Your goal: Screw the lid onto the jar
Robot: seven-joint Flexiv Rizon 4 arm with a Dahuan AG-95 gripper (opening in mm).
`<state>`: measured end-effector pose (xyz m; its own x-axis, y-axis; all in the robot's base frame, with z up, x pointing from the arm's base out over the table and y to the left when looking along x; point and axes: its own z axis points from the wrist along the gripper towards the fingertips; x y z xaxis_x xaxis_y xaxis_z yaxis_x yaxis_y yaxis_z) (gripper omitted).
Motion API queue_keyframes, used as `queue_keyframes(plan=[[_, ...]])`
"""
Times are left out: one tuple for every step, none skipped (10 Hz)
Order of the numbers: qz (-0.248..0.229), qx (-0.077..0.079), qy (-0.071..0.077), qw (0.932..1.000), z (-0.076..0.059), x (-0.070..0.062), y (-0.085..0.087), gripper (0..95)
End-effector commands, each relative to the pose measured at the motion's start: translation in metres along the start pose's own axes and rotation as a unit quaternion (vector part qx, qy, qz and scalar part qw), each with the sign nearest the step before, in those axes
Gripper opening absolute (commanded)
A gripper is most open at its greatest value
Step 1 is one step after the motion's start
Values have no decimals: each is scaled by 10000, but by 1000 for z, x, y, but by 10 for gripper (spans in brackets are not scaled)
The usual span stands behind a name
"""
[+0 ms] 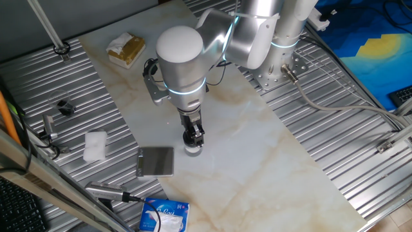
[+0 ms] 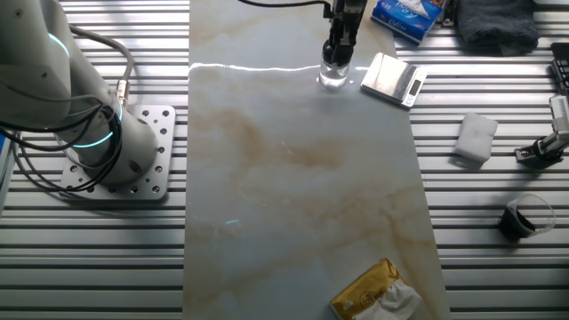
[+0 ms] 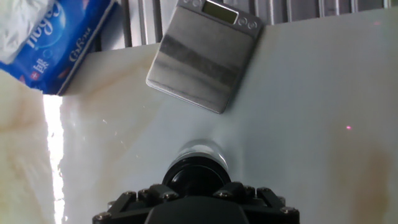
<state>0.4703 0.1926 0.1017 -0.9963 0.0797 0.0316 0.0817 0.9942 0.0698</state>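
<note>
1. i am the fingers [image 1: 193, 136], pointing straight down over the marble table [image 1: 257, 154], closed on the lid [image 3: 194, 178], the small black cap that fills the bottom of my hand view.

2. the jar [image 2: 333, 75] stands upright on the table directly under me; in the hand view its clear glass rim [image 3: 202, 151] peeks out at 12 o'clock from behind the lid, so the two look stacked, cap on mouth.

3. i cannot tell from these pictures whether the threads have caught or the lid merely sits on top; the joint is hidden behind my own body.

4. the digital scale [image 3: 203, 54] lies just beside the jar, at about 12 o'clock in the hand view, not touching it. the blue tissue pack [image 3: 43, 38] sits at 10 o'clock, well apart.

5. my judgement: the step in hand is the screwing itself. the next move calls for rotating about the jar's axis with light downward pressure, keeping the lid level so it does not cross-thread.

6. the risk: nothing holds the jar, so it may spin with me on the smooth marble or slide toward the scale.
</note>
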Motion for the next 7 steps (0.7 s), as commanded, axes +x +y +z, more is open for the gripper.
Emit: queue_keyframes(plan=[[102, -10, -4, 9999, 2, 0, 0, 0], [149, -16, -5, 9999, 2, 0, 0, 0], [163, -16, -5, 9999, 2, 0, 0, 0], [179, -17, -8, 9998, 2, 0, 0, 0], [243, -33, -12, 9997, 2, 0, 0, 0], [350, -83, -8, 9994, 2, 0, 0, 0], [405, -89, -14, 9991, 2, 0, 0, 0]])
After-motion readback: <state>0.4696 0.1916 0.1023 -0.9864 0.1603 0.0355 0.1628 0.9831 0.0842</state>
